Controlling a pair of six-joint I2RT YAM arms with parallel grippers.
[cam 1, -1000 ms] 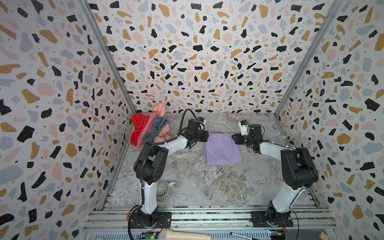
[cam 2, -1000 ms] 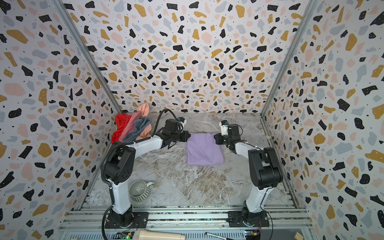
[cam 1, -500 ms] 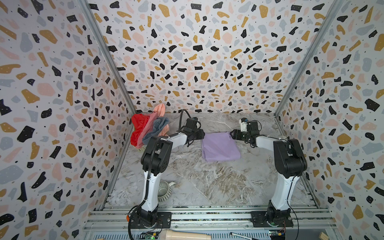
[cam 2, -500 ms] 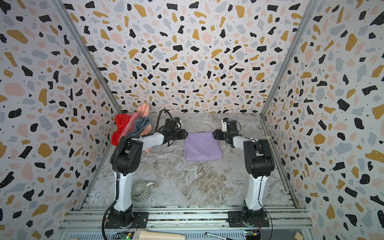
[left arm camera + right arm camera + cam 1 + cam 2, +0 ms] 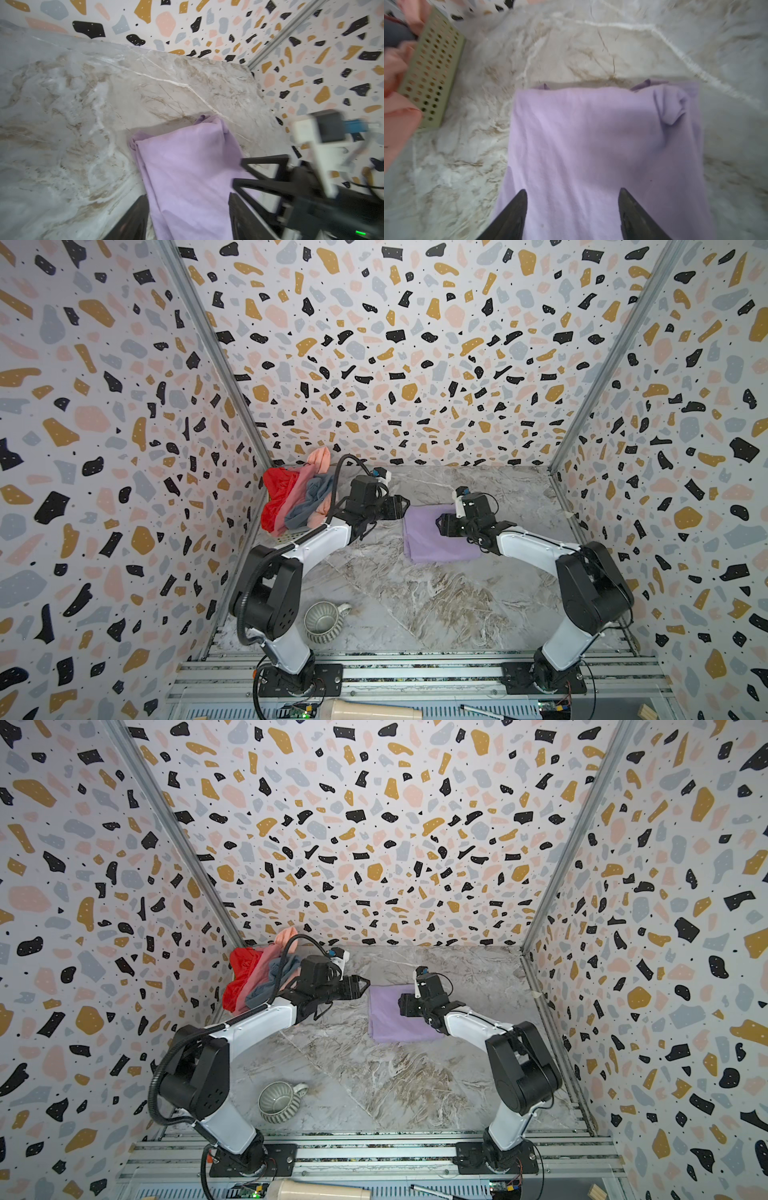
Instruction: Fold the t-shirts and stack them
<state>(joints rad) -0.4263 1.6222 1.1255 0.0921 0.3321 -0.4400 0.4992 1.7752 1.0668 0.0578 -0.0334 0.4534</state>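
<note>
A: Far half of the tabletop (image 5: 415, 605), right of centre: the lilac t-shirt (image 5: 432, 539) lies flat, folded to a rough rectangle. Same in both top views.

B: Fingers?

A: Over the shirt's far-right part sits the right gripper (image 5: 440, 526). In the right wrist view its fingers (image 5: 517, 209) stand spread with nothing between them and lilac cloth underneath. Can't tell if the tips touch the cloth.

B: And the other side?

A: At the shirt's far-left corner, just beside the edge, is the left gripper (image 5: 405, 506). Its fingers are apart too and hold nothing. The left wrist view is blurred low down, but the cloth lies under the gap.

B: Fold quality?

A: Mostly smooth. There is one small raised pucker (image 5: 670, 108) near a far corner, and a bit of cloth pokes out at the far edge.

B: The other t-shirts?

A: Far-left corner, heaped unfolded against the left wall over a perforated basket (image 5: 291, 537). The red t-shirt (image 5: 276, 497) is leftmost, then the dusty pink t-shirt (image 5: 300, 489) and the grey-blue t-shirt (image 5: 309, 510). The peach t-shirt (image 5: 321, 458) sticks up at the far end. All are tangled together, well apart from the lilac one.

B: Anything else down there?

A: A ribbed mug (image 5: 322, 622) at near left, close to the left arm's base.
</note>
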